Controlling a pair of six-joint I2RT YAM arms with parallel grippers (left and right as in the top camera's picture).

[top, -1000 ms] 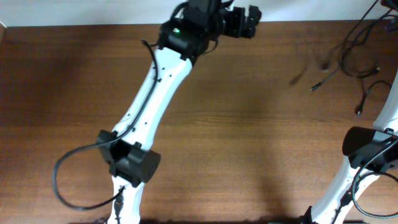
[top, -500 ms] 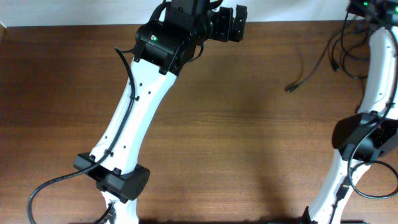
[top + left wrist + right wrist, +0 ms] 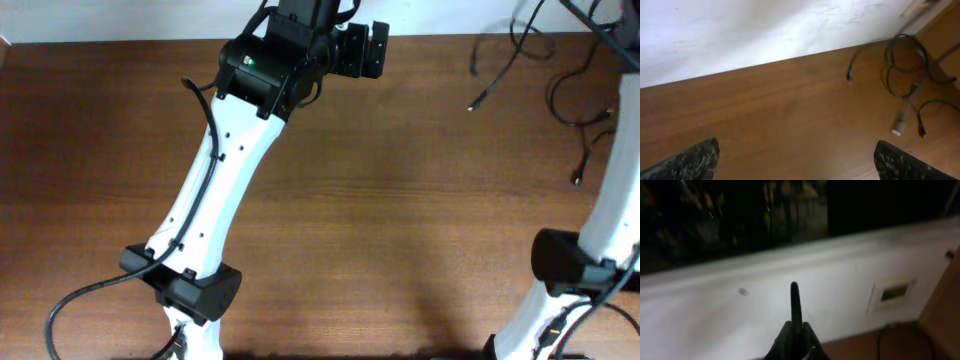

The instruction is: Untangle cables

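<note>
Thin black cables (image 3: 570,95) lie in loose loops at the table's back right corner. One strand with a small plug end (image 3: 474,104) hangs out to the left, and another end (image 3: 578,180) lies nearer the front. They also show in the left wrist view (image 3: 902,65). My left gripper (image 3: 800,162) is open and empty over bare table, left of the cables. My right gripper (image 3: 796,330) is shut on a black cable (image 3: 794,297) that sticks up between its fingers, facing the white wall. In the overhead view the right gripper is past the top right edge.
The wooden table (image 3: 400,230) ends at a white wall (image 3: 740,35) along the back. The left arm (image 3: 230,170) stretches diagonally across the table's left half. The right arm (image 3: 610,230) rises along the right edge.
The right arm has risen toward the back wall, drawing a cable up so its plug end moved back and up. The left arm shifted left at first, then held still.
</note>
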